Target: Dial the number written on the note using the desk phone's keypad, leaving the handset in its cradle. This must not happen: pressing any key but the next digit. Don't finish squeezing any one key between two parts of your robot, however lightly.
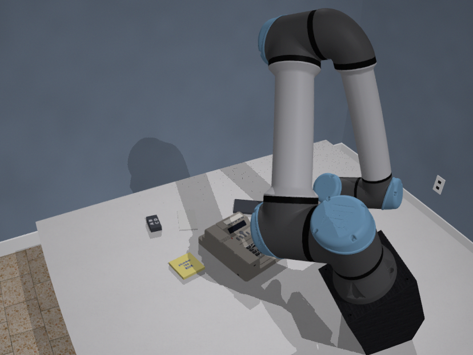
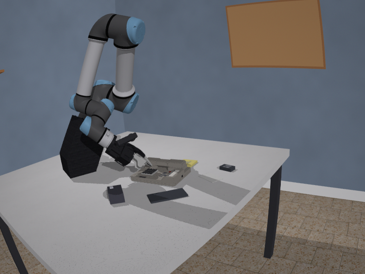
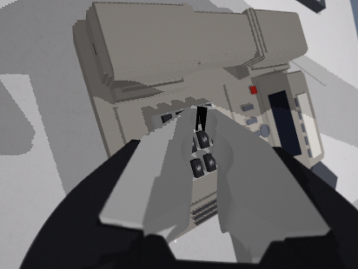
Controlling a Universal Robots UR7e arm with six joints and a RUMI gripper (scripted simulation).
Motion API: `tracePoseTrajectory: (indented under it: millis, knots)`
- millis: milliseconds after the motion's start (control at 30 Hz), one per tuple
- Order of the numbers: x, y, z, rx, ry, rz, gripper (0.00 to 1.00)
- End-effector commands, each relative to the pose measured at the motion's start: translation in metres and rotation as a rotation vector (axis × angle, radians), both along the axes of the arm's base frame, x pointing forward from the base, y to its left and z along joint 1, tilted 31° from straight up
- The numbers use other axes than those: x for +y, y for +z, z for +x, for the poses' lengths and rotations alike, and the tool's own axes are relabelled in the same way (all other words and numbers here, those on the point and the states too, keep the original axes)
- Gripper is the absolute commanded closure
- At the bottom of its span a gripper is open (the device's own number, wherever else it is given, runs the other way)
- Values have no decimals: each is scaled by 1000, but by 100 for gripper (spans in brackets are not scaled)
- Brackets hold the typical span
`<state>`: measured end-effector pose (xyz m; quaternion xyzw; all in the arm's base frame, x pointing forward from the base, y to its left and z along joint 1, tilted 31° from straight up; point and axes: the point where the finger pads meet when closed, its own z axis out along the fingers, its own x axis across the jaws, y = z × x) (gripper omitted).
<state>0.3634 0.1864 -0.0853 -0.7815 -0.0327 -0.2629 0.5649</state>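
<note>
The beige desk phone (image 1: 239,242) lies on the white table, its handset (image 3: 174,43) resting in the cradle. It also shows in the exterior view (image 2: 160,172). My gripper (image 2: 147,162) is shut and empty. Its joined fingertips (image 3: 201,114) point down over the upper rows of the black keypad (image 3: 202,158), very close to the keys; I cannot tell whether they touch. In the top view the arm hides the gripper and part of the keypad. The yellow note (image 1: 185,265) lies on the table beside the phone; its writing is too small to read.
A small black box with white letters (image 1: 153,223) lies further off. A flat dark slab (image 2: 167,195) and a small dark box (image 2: 115,194) lie near the phone. A pale sheet (image 1: 187,220) lies beside the phone. The robot's black base (image 1: 376,301) stands close by.
</note>
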Motion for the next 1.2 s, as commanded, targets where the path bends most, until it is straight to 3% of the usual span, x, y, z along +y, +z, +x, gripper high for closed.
tracePoseTrajectory:
  millis: [0, 1167]
  knots:
    - [1, -2, 0, 0, -1, -1, 100]
    - [4, -7, 1, -1, -1, -1, 100]
